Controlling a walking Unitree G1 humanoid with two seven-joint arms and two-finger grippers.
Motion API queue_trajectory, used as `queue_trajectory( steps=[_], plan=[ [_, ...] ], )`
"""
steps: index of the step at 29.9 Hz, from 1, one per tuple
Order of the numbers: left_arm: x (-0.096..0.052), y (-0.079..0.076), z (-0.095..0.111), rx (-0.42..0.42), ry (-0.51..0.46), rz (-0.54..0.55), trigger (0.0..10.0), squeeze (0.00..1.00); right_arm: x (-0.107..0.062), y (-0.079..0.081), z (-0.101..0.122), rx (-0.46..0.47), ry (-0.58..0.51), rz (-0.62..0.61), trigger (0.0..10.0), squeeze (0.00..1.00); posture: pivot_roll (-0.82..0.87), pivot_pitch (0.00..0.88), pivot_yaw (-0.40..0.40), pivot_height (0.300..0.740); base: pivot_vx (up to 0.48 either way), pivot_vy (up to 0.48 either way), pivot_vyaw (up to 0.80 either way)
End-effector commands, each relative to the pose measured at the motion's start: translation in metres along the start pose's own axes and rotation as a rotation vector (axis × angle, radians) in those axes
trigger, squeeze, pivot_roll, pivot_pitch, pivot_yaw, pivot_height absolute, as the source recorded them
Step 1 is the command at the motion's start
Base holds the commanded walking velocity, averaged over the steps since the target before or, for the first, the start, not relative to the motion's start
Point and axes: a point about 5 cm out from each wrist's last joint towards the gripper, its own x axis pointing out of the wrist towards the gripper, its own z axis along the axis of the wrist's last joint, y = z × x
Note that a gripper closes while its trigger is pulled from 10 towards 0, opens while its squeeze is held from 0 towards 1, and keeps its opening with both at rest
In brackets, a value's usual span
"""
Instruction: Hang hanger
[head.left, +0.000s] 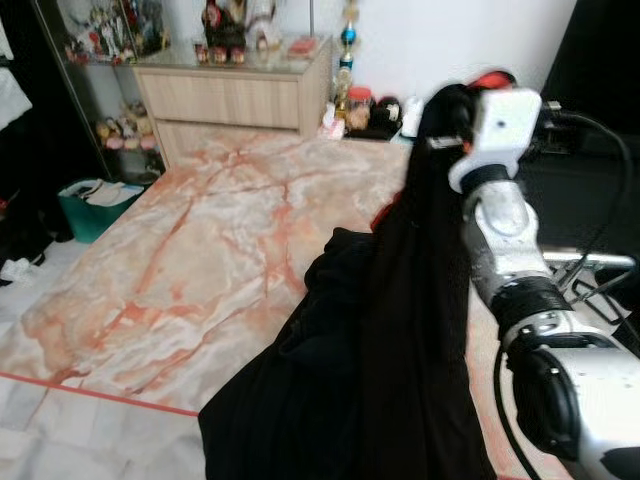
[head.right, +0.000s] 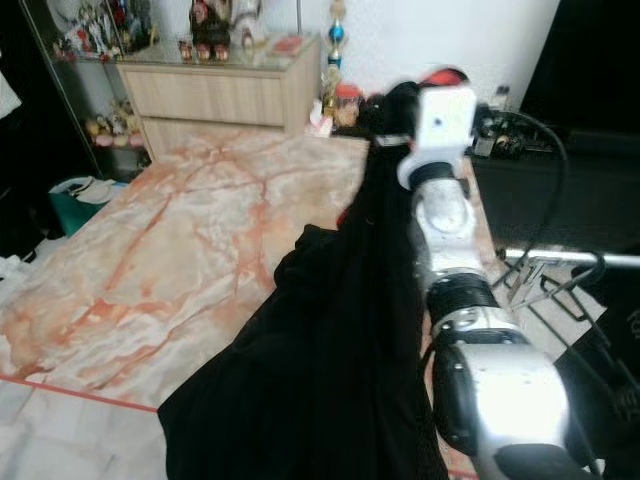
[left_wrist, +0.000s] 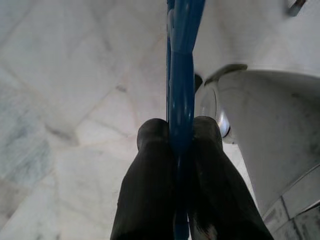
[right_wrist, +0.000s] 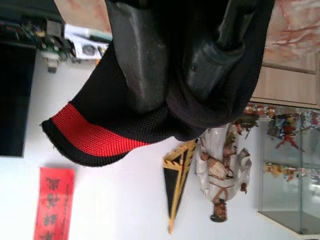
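Blue plastic hanger (left_wrist: 181, 75): clamped in left gripper (left_wrist: 180, 131) | right gripper (right_wrist: 180, 75): jaws closed on black knit garment with red band (head.left: 400, 330), raised over marble-patterned table (head.left: 200, 260) | legible writing: none

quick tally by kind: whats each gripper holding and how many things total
black garment with red band: 1, gripped by the right gripper, hanging down over the marble-pattern table
blue hanger: 1, clamped in the left gripper
total: 2

Blue hanger (left_wrist: 180, 80), seemingly upright
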Motion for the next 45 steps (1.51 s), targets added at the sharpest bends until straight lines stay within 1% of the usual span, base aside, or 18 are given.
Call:
queue_trajectory(
  steps=[1, 2, 8, 10, 12, 14, 15, 17, 18, 19, 22, 23, 24, 25, 26, 32, 38, 45],
  plan=[
    [-0.001, 0.005, -0.006, 0.016, 0.025, 0.013, 10.0, 0.0, -0.006, 0.011, -0.013, -0.018, 0.054, 0.03, 10.0, 0.0, 0.13, 0.0, 0.004, 0.74, 0.0, 0.0, 0.0],
    [-0.002, 0.006, -0.006, 0.017, 0.026, 0.012, 10.0, 0.0, -0.014, 0.01, -0.025, -0.011, 0.088, 0.033, 10.0, 0.0, 0.13, 0.0, 0.005, 0.74, 0.0, 0.0, 0.0],
    [-0.002, 0.006, -0.008, 0.026, 0.035, 0.005, 10.0, 0.0, -0.039, 0.007, -0.062, -0.03, 0.216, 0.039, 10.0, 0.0, 0.12, 0.0, 0.009, 0.74, 0.0, 0.0, 0.0],
    [-0.002, 0.006, -0.008, 0.027, 0.035, 0.004, 10.0, 0.0, -0.044, 0.006, -0.068, -0.03, 0.234, 0.037, 10.0, 0.0, 0.12, 0.0, 0.009, 0.74, 0.0, 0.0, 0.0],
    [-0.002, 0.005, -0.008, 0.024, 0.035, 0.001, 10.0, 0.0, -0.064, 0.002, -0.085, -0.02, 0.274, 0.031, 10.0, 0.0, 0.12, 0.0, 0.007, 0.74, 0.0, 0.0, 0.0],
    [-0.002, 0.005, -0.008, 0.025, 0.036, 0.001, 10.0, 0.0, -0.07, 0.001, -0.089, -0.016, 0.282, 0.025, 10.0, 0.0, 0.12, 0.0, 0.007, 0.74, 0.0, 0.0, 0.0],
    [-0.002, 0.006, -0.009, 0.025, 0.035, 0.0, 10.0, 0.0, -0.083, -0.002, -0.094, -0.009, 0.288, 0.015, 10.0, 0.0, 0.12, 0.0, 0.006, 0.74, 0.0, 0.0, 0.0],
    [-0.002, 0.006, -0.009, 0.025, 0.036, 0.0, 10.0, 0.0, -0.086, -0.002, -0.095, -0.007, 0.289, 0.012, 10.0, 0.0, 0.12, 0.0, 0.003, 0.74, 0.0, 0.0, 0.0],
    [-0.002, 0.006, -0.009, 0.026, 0.036, 0.0, 10.0, 0.0, -0.093, -0.003, -0.096, -0.003, 0.289, 0.011, 10.0, 0.99, 0.12, 0.0, 0.001, 0.74, 0.0, 0.0, 0.0],
    [-0.002, 0.006, -0.01, 0.031, 0.037, 0.001, 10.0, 0.0, -0.11, -0.006, -0.097, 0.005, 0.295, -0.01, 10.0, 1.0, 0.12, 0.0, 0.0, 0.74, 0.0, 0.0, 0.0],
    [-0.002, 0.006, -0.01, 0.033, 0.038, 0.002, 10.0, 0.0, -0.118, -0.008, -0.097, 0.005, 0.3, -0.022, 10.0, 1.0, 0.12, 0.0, 0.0, 0.74, 0.0, 0.0, 0.0],
    [-0.002, 0.006, -0.01, 0.037, 0.04, 0.0, 10.0, 0.0, -0.129, -0.008, -0.097, -0.003, 0.314, -0.026, 10.0, 1.0, 0.12, 0.0, 0.002, 0.74, 0.0, 0.0, 0.0],
    [-0.002, 0.006, -0.01, 0.037, 0.04, 0.0, 10.0, 0.0, -0.129, -0.008, -0.097, -0.003, 0.314, -0.026, 10.0, 1.0, 0.12, 0.0, 0.002, 0.74, 0.0, 0.0, 0.0],
    [-0.002, 0.006, -0.01, 0.044, 0.041, -0.002, 10.0, 0.0, -0.145, -0.004, -0.095, 0.011, 0.333, -0.027, 10.0, 1.0, 0.11, 0.0, 0.004, 0.74, 0.0, 0.0, 0.0],
    [-0.002, 0.006, -0.01, 0.046, 0.042, -0.003, 10.0, 0.0, -0.149, -0.003, -0.095, 0.016, 0.337, -0.024, 10.0, 1.0, 0.11, 0.0, 0.005, 0.74, 0.0, 0.0, 0.0],
    [-0.002, 0.006, -0.01, 0.054, 0.043, -0.005, 10.0, 0.0, -0.167, 0.003, -0.087, 0.04, 0.358, -0.017, 10.0, 1.0, 0.11, 0.0, 0.0, 0.74, 0.0, 0.0, 0.0],
    [-0.002, 0.006, -0.01, 0.058, 0.042, -0.006, 10.0, 0.0, -0.179, 0.003, -0.091, 0.053, 0.396, -0.034, 10.0, 1.0, 0.11, 0.0, 0.0, 0.74, 0.0, 0.0, 0.0],
    [-0.002, 0.006, -0.01, 0.064, 0.043, -0.008, 10.0, 0.0, -0.204, -0.001, -0.087, 0.058, 0.466, -0.089, 10.0, 1.0, 0.11, 0.0, -0.003, 0.74, 0.0, 0.0, 0.0]
  ],
)
